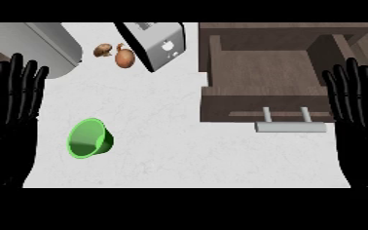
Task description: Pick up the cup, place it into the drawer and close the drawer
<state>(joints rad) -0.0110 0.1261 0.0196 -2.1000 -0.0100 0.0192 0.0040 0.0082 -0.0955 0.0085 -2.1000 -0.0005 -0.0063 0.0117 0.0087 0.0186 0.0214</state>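
A: Item one, the task object?

B: Bright green plastic cup (90,138), standing upright on the pale speckled counter (194,156), mouth up. Location: left part of the counter, well apart from the drawer. Nothing touches it.

A: Item two, the destination?

B: Dark brown wooden drawer (262,73), pulled out, interior bare as far as shows. Silver bar handle (286,121) on its front, facing the robot.

A: Hands?

B: Left hand (20,95), black, at the view's left edge, fingers straight and pointing up, resting, holding nothing. Right hand (348,95), black, at the right edge beside the drawer, same posture, fingers straight, nothing held.

A: Other stock on the counter?

B: Grey metal toaster (155,44) at top centre, tilted in the view. Just beside it, a brown onion (125,58) and a smaller brown mushroom (103,49). A rounded grey metal appliance (43,46) at top left; what it is, I cannot tell.

A: Progress?

B: By my reading, nothing is done beyond the drawer standing open. Outstanding: grasp the cup, likely with the left hand as the nearer one; carry it across into the drawer; push the drawer shut.
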